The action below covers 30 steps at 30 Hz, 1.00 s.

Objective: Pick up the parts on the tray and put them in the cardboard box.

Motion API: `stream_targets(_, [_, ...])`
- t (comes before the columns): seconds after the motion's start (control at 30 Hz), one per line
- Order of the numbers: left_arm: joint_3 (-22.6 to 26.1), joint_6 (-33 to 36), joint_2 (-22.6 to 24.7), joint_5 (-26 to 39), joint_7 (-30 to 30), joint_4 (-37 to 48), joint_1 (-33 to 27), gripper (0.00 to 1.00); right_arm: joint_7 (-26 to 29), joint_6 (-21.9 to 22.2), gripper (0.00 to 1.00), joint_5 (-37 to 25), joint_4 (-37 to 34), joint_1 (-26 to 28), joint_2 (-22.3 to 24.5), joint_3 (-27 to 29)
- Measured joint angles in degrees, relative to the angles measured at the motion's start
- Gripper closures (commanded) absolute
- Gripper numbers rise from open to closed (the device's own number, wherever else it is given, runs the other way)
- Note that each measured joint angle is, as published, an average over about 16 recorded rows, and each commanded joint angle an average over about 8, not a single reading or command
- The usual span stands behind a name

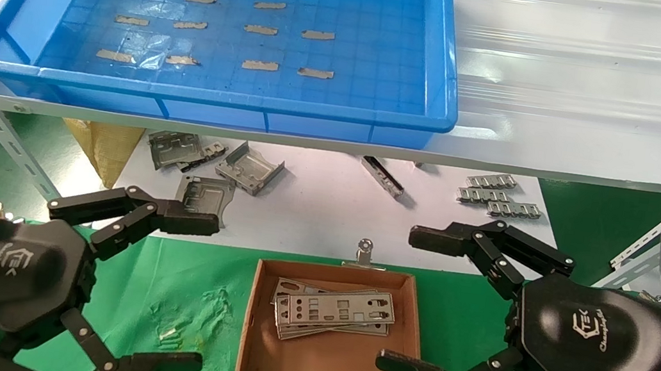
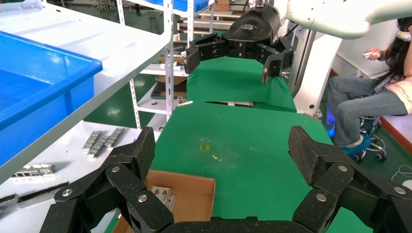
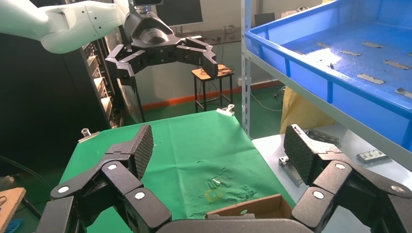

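Note:
The blue tray (image 1: 444, 65) sits on the upper shelf and holds only beige tape scraps; no plates lie in it. It also shows in the right wrist view (image 3: 311, 73). The cardboard box (image 1: 258, 331) stands on the green cloth below, with a few silver-grey punched plates (image 1: 332, 312) stacked in it. The box (image 2: 189, 194) and a plate corner (image 2: 163, 196) show in the left wrist view. My left gripper (image 1: 202, 293) is open and empty, left of the box. My right gripper (image 1: 400, 299) is open and empty, at the box's right side.
Bent grey brackets (image 1: 249, 167) and ribbed metal strips (image 1: 497, 196) lie on the white sheet under the shelf. A binder clip (image 1: 364, 252) sits at the box's far edge. A white corrugated sheet (image 1: 579, 72) lies right of the tray. A seated person (image 2: 374, 97) is beyond the table.

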Motion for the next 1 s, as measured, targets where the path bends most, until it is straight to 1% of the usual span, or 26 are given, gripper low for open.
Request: stream_targets(1.0, [0.01,0.0,0.0,-0.01,0.0,0.01,0.0,0.0,0.0,0.0,0.0,0.0,0.0,0.0,0.0,0.0])
